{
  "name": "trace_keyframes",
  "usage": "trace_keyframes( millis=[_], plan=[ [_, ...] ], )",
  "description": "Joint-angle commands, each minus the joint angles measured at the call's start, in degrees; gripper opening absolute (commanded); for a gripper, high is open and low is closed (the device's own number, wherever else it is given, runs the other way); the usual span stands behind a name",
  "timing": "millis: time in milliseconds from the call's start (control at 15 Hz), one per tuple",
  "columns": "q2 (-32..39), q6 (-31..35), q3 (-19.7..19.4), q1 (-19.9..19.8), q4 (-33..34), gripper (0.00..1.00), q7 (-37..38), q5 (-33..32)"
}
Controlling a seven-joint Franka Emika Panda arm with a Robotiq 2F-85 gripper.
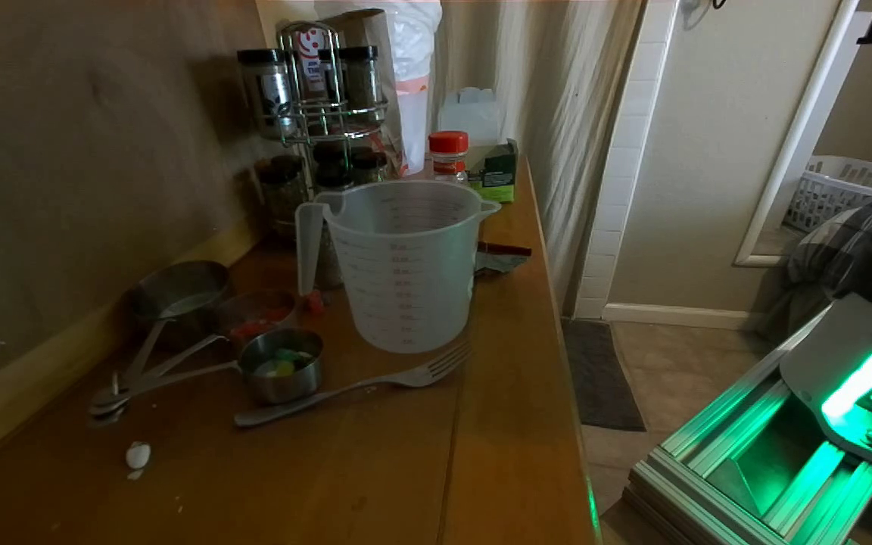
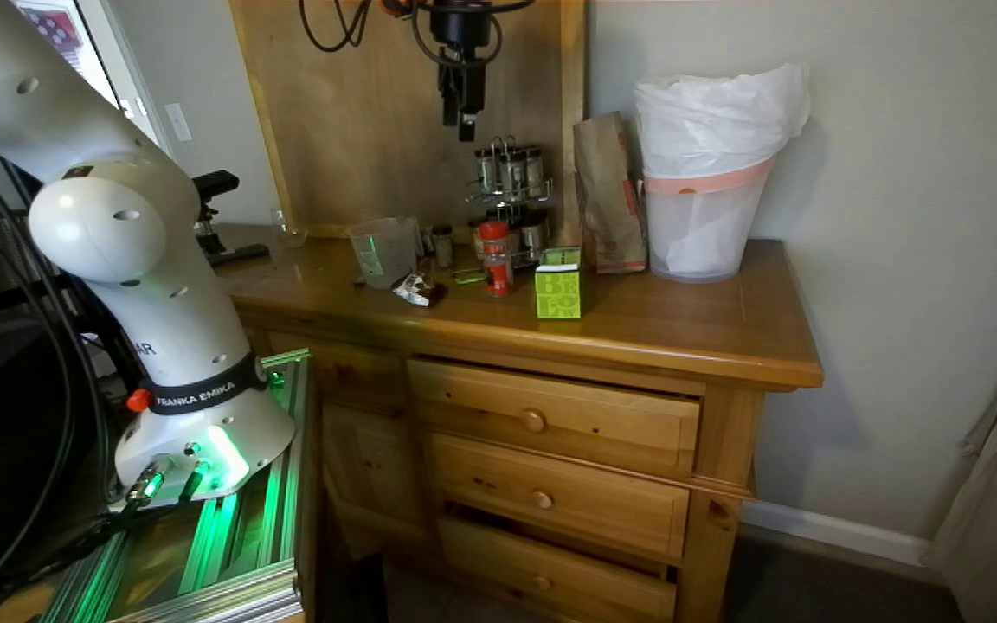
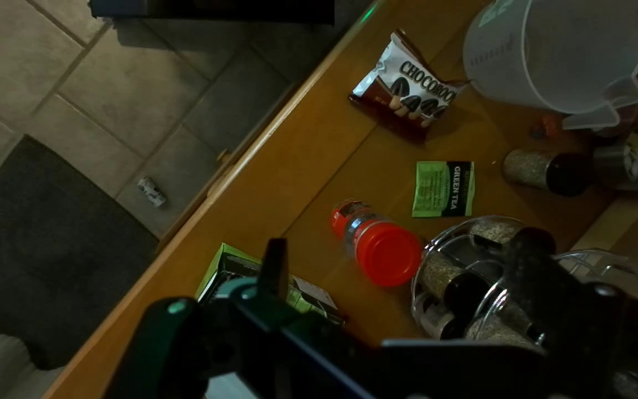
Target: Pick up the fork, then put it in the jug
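Observation:
The silvery fork (image 1: 407,377) lies on the wooden dresser top in an exterior view. Its tines are close to the jug's base and its handle runs beside a small metal cup. The fork does not show in the wrist view. The translucent jug (image 1: 413,288) stands upright, and it also shows in an exterior view (image 2: 384,251) and at the wrist view's upper right (image 3: 579,55). My gripper (image 2: 459,125) hangs high above the dresser near the spice rack. In the wrist view its fingers (image 3: 402,249) are wide apart with nothing held.
A wire spice rack (image 2: 509,195), a red-capped bottle (image 2: 497,260) and a green tea box (image 2: 558,290) stand along the dresser. Measuring cups (image 1: 282,367) lie by the fork. A snack packet (image 3: 407,88) and a tea sachet (image 3: 443,188) lie near the jug. A lined bin (image 2: 706,216) stands farther along.

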Motion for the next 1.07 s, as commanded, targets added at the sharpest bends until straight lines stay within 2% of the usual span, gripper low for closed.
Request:
trace_keyframes(
  millis=[0, 200, 400, 1000],
  plan=[
    [0.02, -0.19, 0.63, -0.76, 0.13, 1.00, -0.21, 0.21],
    [0.02, -0.21, 0.64, -0.74, 0.12, 1.00, -0.31, 0.22],
    [0.00, -1.79, 1.50, 0.90, -0.31, 1.00, -4.16, 0.28],
    [-0.03, -1.80, 1.74, 1.29, -0.66, 1.00, -4.82, 0.28]
  ],
)
